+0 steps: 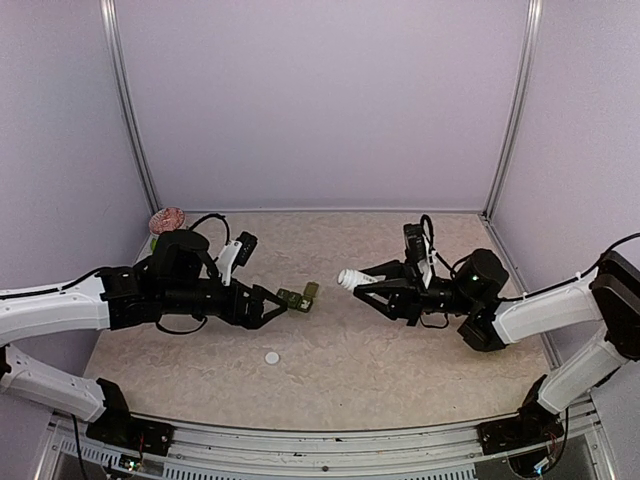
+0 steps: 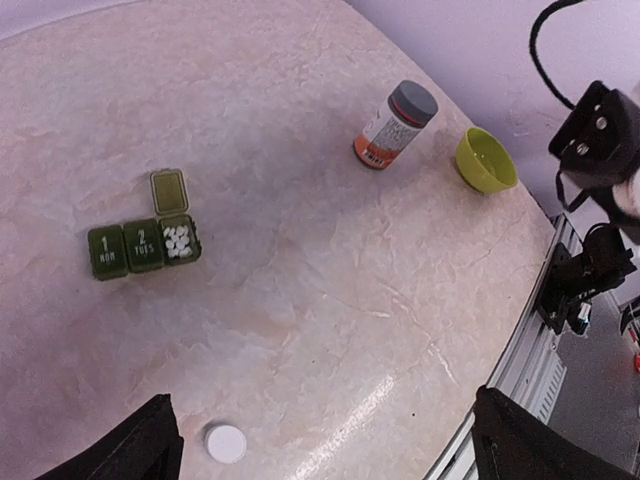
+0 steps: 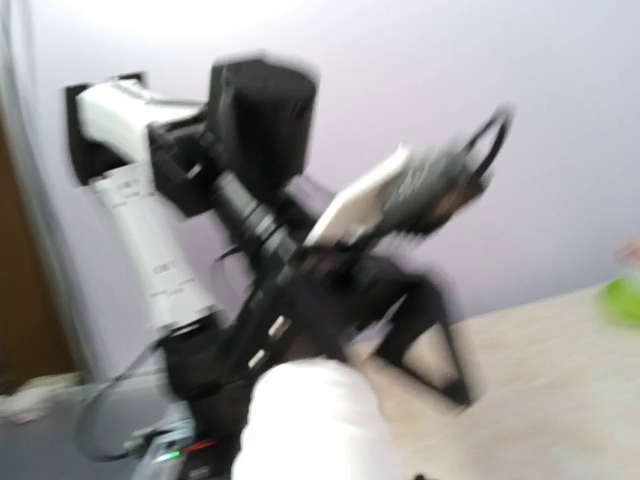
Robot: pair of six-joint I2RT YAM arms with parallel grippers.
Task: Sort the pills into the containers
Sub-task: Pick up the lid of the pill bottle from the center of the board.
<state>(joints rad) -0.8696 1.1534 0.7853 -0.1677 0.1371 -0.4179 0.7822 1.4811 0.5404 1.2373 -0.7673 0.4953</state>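
The left pincer hangs released, jaws spread wide, over the middle of the tabletop. In its wrist view the two fingers sit at the bottom corners with a white cap on the marbled surface between them. The railed front edge runs close beside it on one side; elsewhere there is free surface all round.

Just ahead of its fingertips lies the pill organiser, a dark green strip of three joined compartments. Two lids, marked 1 and 2, are shut. The third lid is folded back, and white pills fill that compartment. From above, the organiser sits right at the pincer's tips; whether they touch I cannot tell.

A white cap lies alone between the pincer and the front edge. Well beyond, near the tabletop's rim, stand a pill bottle with a grey lid and orange label and, beside it, a lime-green bowl.

The right pincer faces the left one across a clear gap, raised above the surface, clenched on a white cylinder. Its wrist view is blurred and shows the cylinder low in the centre.
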